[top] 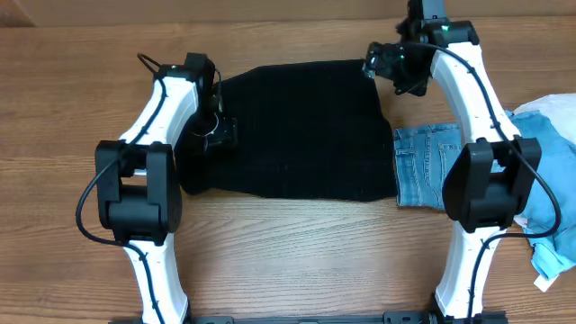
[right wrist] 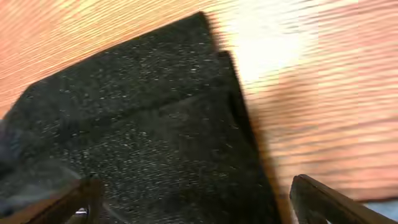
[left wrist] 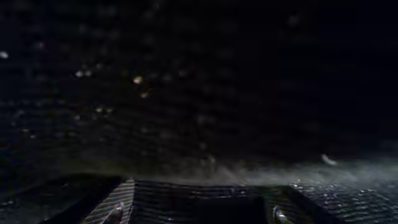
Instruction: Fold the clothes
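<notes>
Black knit garment (top: 306, 130) lay flat mid-worktop (top: 297, 261), long axis left-right, collar end unclear. Denim (top: 425, 166) sat just beside its right edge. Judged as fold setup.
- Right end effector (top: 385, 65): fingers apart over the far right corner.
- Left end effector (top: 219, 132): at the left edge, grip unreadable, view too dark.

Next needs a firm pinch on the edge and an even carry-over.

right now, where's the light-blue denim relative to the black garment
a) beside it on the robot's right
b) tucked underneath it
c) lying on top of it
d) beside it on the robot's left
A: in the overhead view the light-blue denim lies flat next to the edge of the black garment on the robot's right, not on or under it.
</notes>
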